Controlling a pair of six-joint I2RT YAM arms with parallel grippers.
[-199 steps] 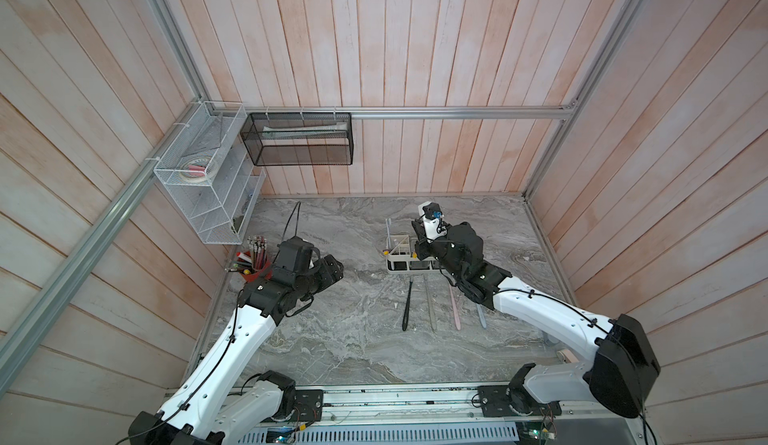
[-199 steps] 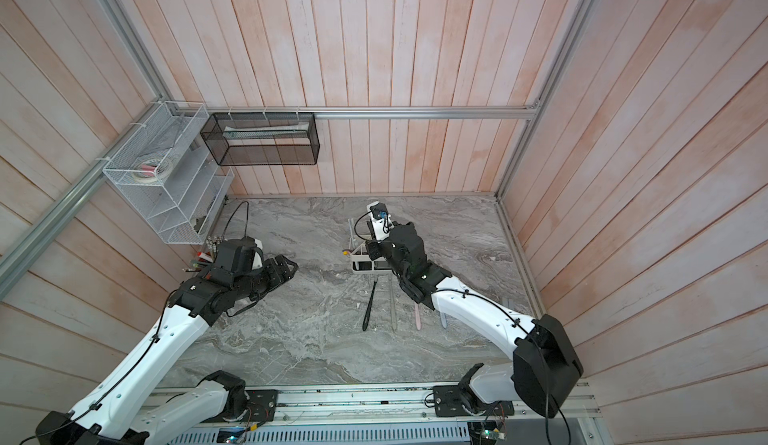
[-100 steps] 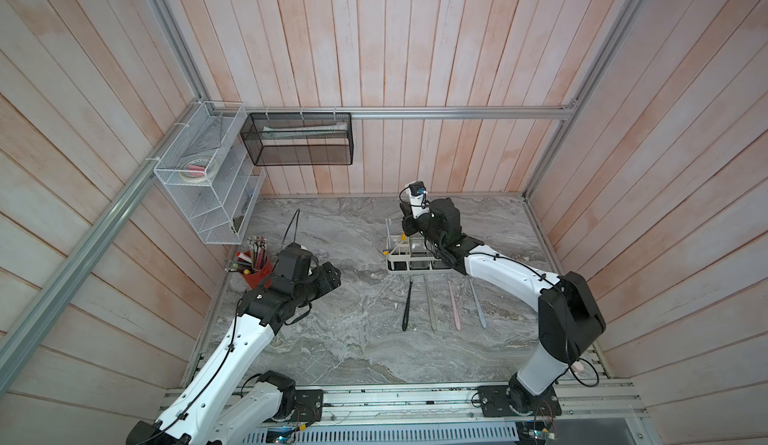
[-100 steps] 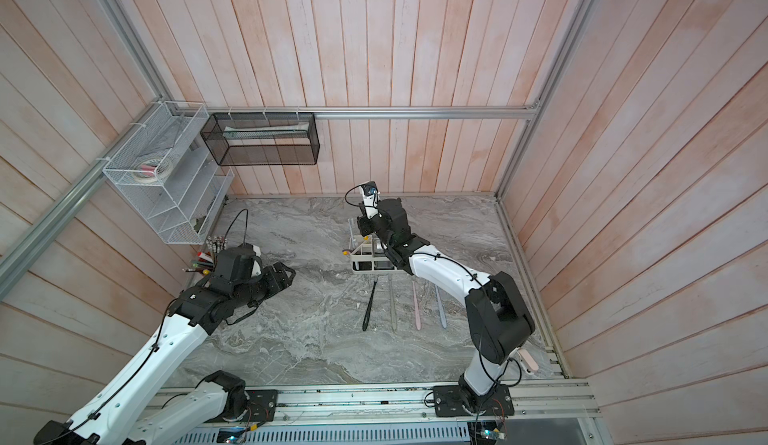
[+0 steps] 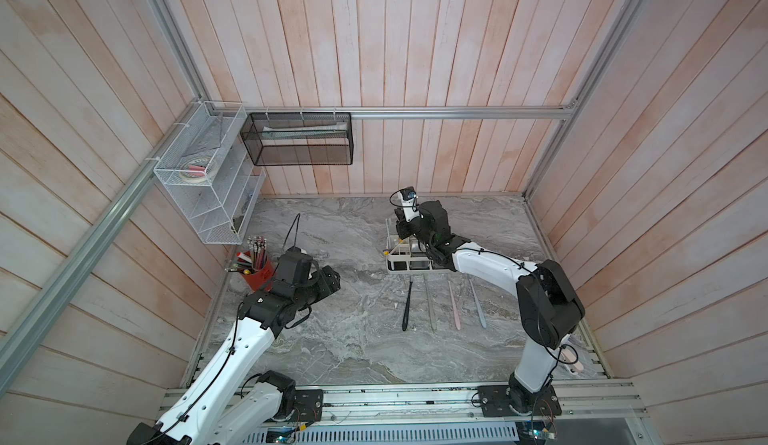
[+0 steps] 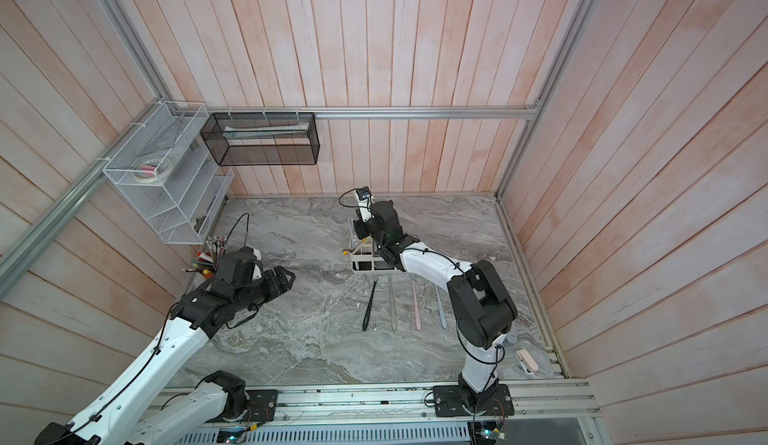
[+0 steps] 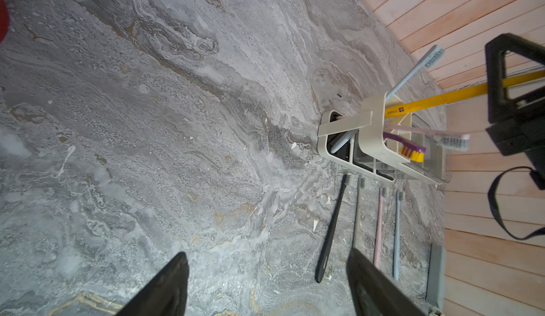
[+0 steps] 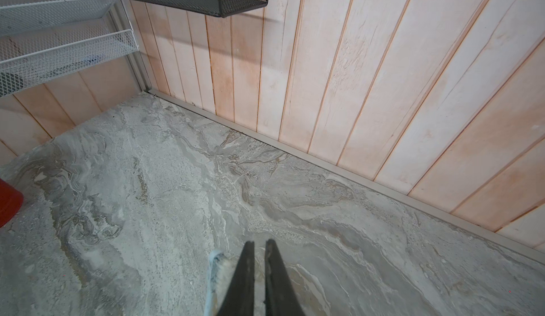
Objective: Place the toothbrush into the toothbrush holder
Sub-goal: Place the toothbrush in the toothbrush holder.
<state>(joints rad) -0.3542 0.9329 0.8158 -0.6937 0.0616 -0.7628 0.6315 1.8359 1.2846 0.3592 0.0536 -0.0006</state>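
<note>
Yellow plastic toothbrush point(image 7: 436, 99): one end sits at the divided-slot end of the cream-white open-frame plastic toothbrush holder point(image 7: 374, 128). The handle slants out over the rim and passes behind the black finger frame of the right gripper point(image 8: 260, 242).

Right gripper: jaws closed to a thin slit. Cannot tell whether they pinch the yellow handle.

Also in the holder:
- a light blue toothbrush point(image 7: 410, 72), leaning bristles-up
- a pink-handled brush point(image 7: 413, 129)
- a purple-handled brush with yellow bristles point(image 7: 404, 145)

The holder stands on the grey marble-pattern tabletop point(image 7: 147, 122), toward the back wall in both top views.

Just beside it on the robot's side, four loose brushes lie in a row with their heads toward the holder:
- black toothbrush point(image 7: 331, 226)
- grey toothbrush point(image 7: 357, 211)
- pale pink toothbrush point(image 7: 378, 226)
- pale blue toothbrush point(image 7: 397, 235)

Left gripper point(image 7: 267, 252): over bare tabletop, well apart from the holder, jaws spread wide with nothing between them.

Red cup of pens point(image 5: 259, 270) stands by the left wall, close to the left arm.
</note>
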